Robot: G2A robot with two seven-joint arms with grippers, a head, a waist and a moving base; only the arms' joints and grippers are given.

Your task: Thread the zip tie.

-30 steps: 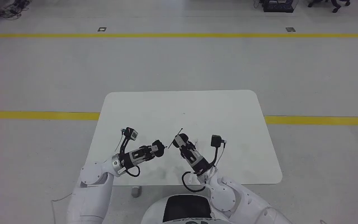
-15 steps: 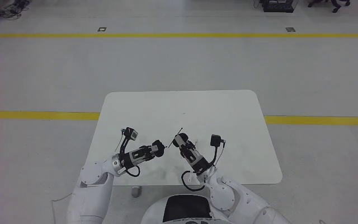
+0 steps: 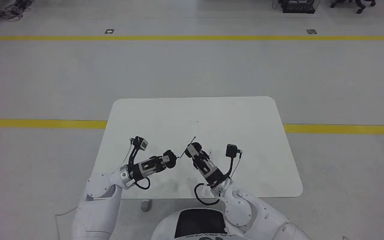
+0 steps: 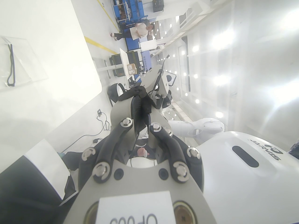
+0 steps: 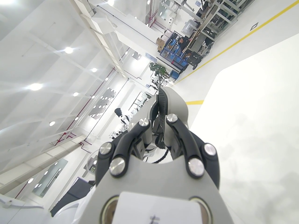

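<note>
Left end effector (image 3: pixel 170 158) is pressed together on a small black piece at its tips. I take that piece for the head end of the tie (image 3: pixel 192 143), though its shape is too small to tell. It hovers above the near part of the worktop (image 3: pixel 240 120), just as it did 1 second ago, with no shift that I can make out.

Just to its right, the right end effector (image 3: pixel 189 150) is also clamped shut, pinching the black strap between its pads. The thin tail sticks out past the tips and slants up and away from the robot. The 2 tips sit close together, nearly touching, and the tail's angle matches both earlier views. The right arm has barely stirred.

So nothing has really changed. Both arms are holding their grips and their poses. My reading is that the tail has not yet gone through the head, since its near end points toward the left tips but stops just short of them. Threading looks paused at the alignment stage. The next move would need the right wrist to move the tail into the head, or the left to bring the head onto it, with very fine aim.

A clear bag (image 4: pixel 25 54) with a spare black strip (image 4: pixel 11 64) lies flat on the worktop, well apart from both arms.
</note>
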